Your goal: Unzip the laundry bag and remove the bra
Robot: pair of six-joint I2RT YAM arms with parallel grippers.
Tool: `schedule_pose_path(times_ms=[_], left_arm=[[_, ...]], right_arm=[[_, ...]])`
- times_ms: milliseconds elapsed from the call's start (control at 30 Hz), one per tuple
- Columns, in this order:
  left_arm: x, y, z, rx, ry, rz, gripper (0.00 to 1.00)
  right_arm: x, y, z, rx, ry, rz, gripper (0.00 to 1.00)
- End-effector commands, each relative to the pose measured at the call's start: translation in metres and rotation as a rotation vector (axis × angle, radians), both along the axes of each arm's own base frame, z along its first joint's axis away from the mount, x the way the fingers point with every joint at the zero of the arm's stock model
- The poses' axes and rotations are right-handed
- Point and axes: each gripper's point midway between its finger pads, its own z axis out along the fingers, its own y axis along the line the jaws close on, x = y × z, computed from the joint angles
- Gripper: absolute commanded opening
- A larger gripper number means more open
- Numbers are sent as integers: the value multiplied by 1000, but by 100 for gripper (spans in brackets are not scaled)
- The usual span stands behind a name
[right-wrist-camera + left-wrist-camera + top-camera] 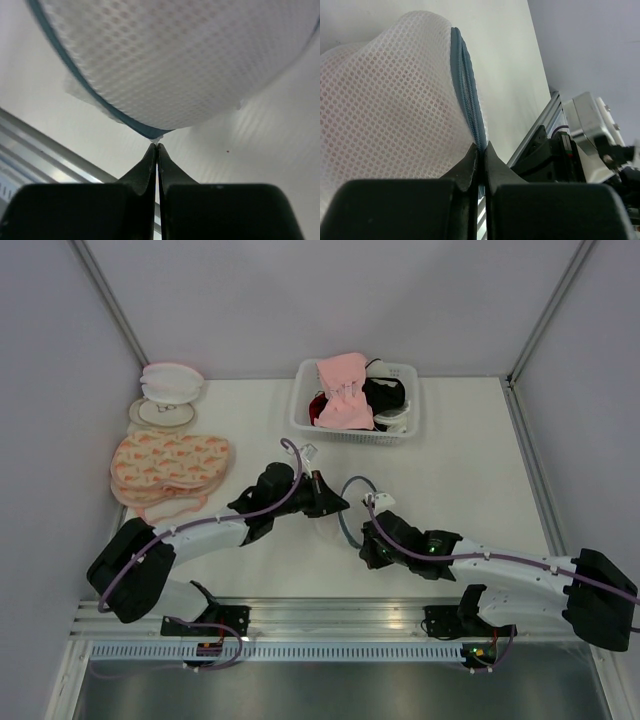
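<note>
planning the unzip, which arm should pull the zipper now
Probably right: the right end effector pinches a small white tab at the laundry bag's zipper rim, seemingly the pull. The left end effector clamps the rim itself, better as an anchor.

Basket, patterned bags, discs

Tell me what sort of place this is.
Probably a robot test booth staged for laundry work: plain white walls boxing in a white table, a basket of garments, and a mesh laundry bag.
</note>
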Motion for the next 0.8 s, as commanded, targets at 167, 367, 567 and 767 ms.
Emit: schedule_pose_path(times_ms=[167, 367, 567, 767], left_arm=[[13, 18, 26, -48, -88, 52, 2], [10, 23, 19, -37, -77, 53, 2], [8, 24, 21, -44, -83, 42, 2], [7, 29, 21, -36, -89, 36, 2]], right_arm=[[34, -62, -3, -269, -88, -327, 0], [54, -91, 22, -335, -189, -482, 1], [58, -108, 18, -409, -193, -522, 0], [59, -118, 13, -479, -195, -565, 0]])
